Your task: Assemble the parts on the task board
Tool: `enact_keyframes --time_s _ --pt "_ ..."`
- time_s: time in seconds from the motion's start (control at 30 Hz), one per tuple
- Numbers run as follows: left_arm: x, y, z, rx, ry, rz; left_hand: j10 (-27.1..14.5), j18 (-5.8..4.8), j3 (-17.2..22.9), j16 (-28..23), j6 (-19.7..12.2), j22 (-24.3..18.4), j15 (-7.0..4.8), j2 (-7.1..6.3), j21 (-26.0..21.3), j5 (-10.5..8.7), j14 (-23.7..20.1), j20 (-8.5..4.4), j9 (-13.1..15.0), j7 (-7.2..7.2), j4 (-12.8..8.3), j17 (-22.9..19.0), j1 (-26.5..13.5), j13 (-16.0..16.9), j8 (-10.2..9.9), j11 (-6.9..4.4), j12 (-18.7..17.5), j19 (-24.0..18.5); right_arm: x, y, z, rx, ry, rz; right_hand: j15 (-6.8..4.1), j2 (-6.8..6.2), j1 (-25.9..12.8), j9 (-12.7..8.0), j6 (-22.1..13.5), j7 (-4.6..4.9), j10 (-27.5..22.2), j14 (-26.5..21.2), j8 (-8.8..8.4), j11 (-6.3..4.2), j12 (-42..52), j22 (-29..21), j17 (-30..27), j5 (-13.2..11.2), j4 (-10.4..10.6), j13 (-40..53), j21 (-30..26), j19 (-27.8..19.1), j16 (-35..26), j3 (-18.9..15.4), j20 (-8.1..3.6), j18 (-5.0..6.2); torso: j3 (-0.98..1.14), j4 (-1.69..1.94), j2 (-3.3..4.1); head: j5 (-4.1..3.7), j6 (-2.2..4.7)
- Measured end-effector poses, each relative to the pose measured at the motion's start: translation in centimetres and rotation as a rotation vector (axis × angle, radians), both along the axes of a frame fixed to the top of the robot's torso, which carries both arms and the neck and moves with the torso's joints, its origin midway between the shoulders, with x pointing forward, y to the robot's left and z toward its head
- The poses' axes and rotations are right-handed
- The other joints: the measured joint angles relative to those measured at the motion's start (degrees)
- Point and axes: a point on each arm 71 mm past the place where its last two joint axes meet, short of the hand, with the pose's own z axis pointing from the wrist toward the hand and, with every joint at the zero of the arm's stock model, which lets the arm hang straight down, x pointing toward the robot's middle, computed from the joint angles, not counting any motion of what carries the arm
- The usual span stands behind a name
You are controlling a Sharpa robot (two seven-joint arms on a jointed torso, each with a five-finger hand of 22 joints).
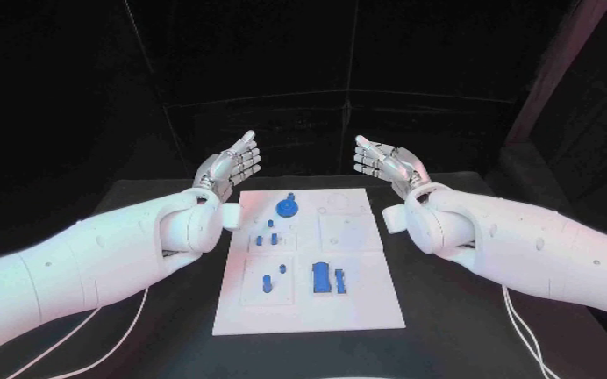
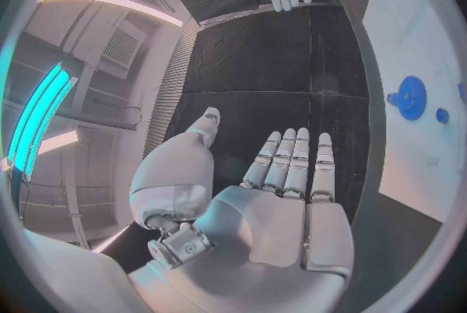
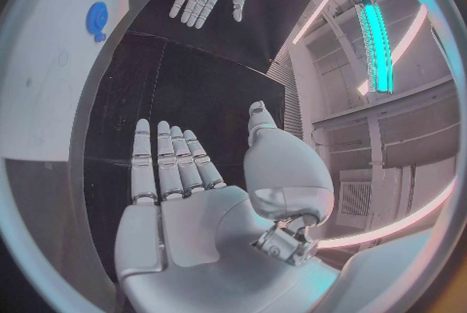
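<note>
Task board (image 1: 360, 300), a white plate, lies flat at lower centre of the head view on the black counter (image 1: 468, 344), long side running away from the robot. Blue parts sit on its left half: a round gear (image 1: 289, 207) near the far edge, a small peg (image 1: 269, 223) just below it, two short pegs (image 1: 267, 239) side by side further down, and one lone peg (image 1: 267, 283) at lower left; a taller rectangular block pair (image 1: 328, 278) sits in the lower part of the right half. Right half of board otherwise shows only faint outlined recesses. No readable writing or labels on board or arms.

Left hand (image 1: 229, 167) is up above the counter at the board's upper left corner, fingers straight and spread, palm facing inward, nothing held. Right hand (image 1: 391, 163) mirrors it at upper right, fingers also extended and apart, nothing held. Both hands are apart from the board and from each other.

Cables (image 1: 76, 337) trail down from the arms onto the counter at lower left and lower right, clear of the board. Nothing lies between the hands and the parts.

Left wrist view: open palm (image 2: 277, 208), gear (image 2: 412, 97) on the board at the right side.
</note>
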Motion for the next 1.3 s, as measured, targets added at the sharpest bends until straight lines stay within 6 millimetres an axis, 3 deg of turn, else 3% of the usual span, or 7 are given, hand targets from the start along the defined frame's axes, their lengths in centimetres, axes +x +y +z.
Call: enact_keyframes --time_s 0.2,0.33,0.4,0.73,1.1,1.17,1.3 --pt "-2.6 -2.0 0.8 0.016 -0.021 0.015 -6.5 -0.90 -2.3 -3.1 -6.0 -2.7 -1.52 0.14 0.0 0.00 -5.8 -1.90 -0.2 -2.66 0.1 -1.3 -8.5 -0.1 -0.5 -2.66 -0.2 -4.5 -2.3 1.2 0.8 0.066 -0.002 -0.046 -0.33 -0.64 -9.8 -0.3 -6.2 -2.99 -7.1 -7.5 0.00 -1.42 -0.4 -0.2 -2.8 -1.5 -1.4 -0.2 -2.8 -7.1 0.0 1.5 -2.34 -0.89 0.59 0.57 0.62 0.44 3.11" --pt "-3.8 -2.6 1.4 0.042 -0.046 0.044 -10.1 -3.15 -3.6 -4.3 -9.4 -4.2 -1.97 0.19 -0.2 -0.22 -8.9 -2.93 -0.2 -3.45 0.1 -1.7 -13.2 -0.2 -0.7 -3.46 -0.2 -7.0 -3.3 1.4 1.2 0.090 -0.003 -0.090 -0.43 -0.81 -15.2 -0.4 -9.6 -4.28 -10.9 -11.6 0.00 -1.76 -0.5 -0.2 -4.2 -3.6 -1.6 -0.3 -4.3 -10.9 -0.3 3.8 -4.22 -2.29 0.84 0.83 0.89 0.55 4.03" --pt "-4.1 -2.7 1.6 0.054 -0.057 0.057 -11.8 -4.00 -4.0 -4.5 -10.8 -4.9 -2.11 0.20 -0.2 -0.22 -10.4 -3.59 -0.2 -3.68 0.2 -1.8 -15.2 -0.2 -0.7 -3.67 -0.2 -8.0 -3.5 1.4 1.3 0.094 -0.003 -0.109 -0.45 -0.89 -17.6 -0.4 -11.1 -4.67 -12.6 -13.5 -0.21 -1.90 -0.5 -0.2 -4.7 -4.6 -1.6 -0.3 -4.7 -12.6 -0.3 4.7 -4.79 -3.77 0.89 0.90 0.96 0.59 4.17" --pt "-4.4 -2.5 2.0 0.100 -0.093 0.106 -18.0 -5.39 -8.3 -5.2 -16.6 -8.3 -2.42 0.23 -0.2 -0.22 -15.9 -7.87 -0.2 -4.17 0.1 -2.0 -23.4 -0.2 -0.9 -4.20 -0.4 -12.3 -3.6 1.0 1.3 0.098 -0.008 -0.167 -0.53 -1.00 -27.0 -0.5 -17.2 -5.50 -19.4 -20.7 -0.21 -2.20 -0.7 -0.3 -5.6 -6.5 -1.9 -0.3 -5.5 -19.4 -0.3 6.0 -5.97 -5.81 0.98 0.99 1.07 0.60 4.29" --pt "-4.4 -2.4 2.1 0.114 -0.104 0.119 -22.4 -5.38 -9.9 -5.2 -20.7 -12.0 -2.42 0.24 -0.2 -0.22 -19.8 -8.65 -0.2 -4.30 0.2 -2.0 -29.3 -0.2 -0.9 -4.32 -0.4 -15.4 -3.6 0.9 1.3 0.098 -0.009 -0.184 -0.54 -1.01 -34.1 -0.5 -21.7 -5.72 -24.5 -26.2 -0.21 -2.19 -0.8 -0.3 -5.7 -6.8 -1.9 -0.3 -5.5 -24.5 -0.3 6.3 -6.29 -5.83 1.00 1.00 1.08 0.60 4.29" --pt "-4.4 -2.4 2.1 0.115 -0.104 0.121 -22.9 -5.43 -9.9 -5.2 -21.2 -12.1 -2.51 0.24 -0.2 -0.22 -20.2 -8.64 -0.2 -4.44 0.2 -2.0 -30.1 -0.2 -0.9 -4.21 -0.4 -16.5 -3.6 0.9 1.3 0.099 -0.009 -0.185 -0.56 -0.99 -35.1 -0.5 -22.2 -5.63 -25.1 -26.9 -0.21 -2.22 -0.8 -0.3 -5.7 -6.8 -1.8 -0.3 -5.5 -25.1 -0.3 6.3 -6.35 -6.70 1.00 1.01 1.08 0.60 4.29" --pt "-4.4 -2.4 2.1 0.116 -0.105 0.122 -24.5 -6.28 -10.2 -5.2 -22.8 -12.4 -2.54 0.32 -0.2 -0.22 -21.8 -8.74 -0.2 -4.38 0.1 -2.0 -31.9 -0.2 -0.9 -4.32 -0.4 -19.3 -3.6 0.9 1.3 0.099 -0.009 -0.187 -0.65 -1.17 -36.5 -0.5 -23.1 -5.67 -26.1 -28.0 -0.21 -2.24 -0.8 -0.3 -5.8 -6.8 -1.9 -0.3 -5.5 -26.3 -0.3 6.3 -6.37 -6.68 1.00 1.01 1.08 0.60 4.29"
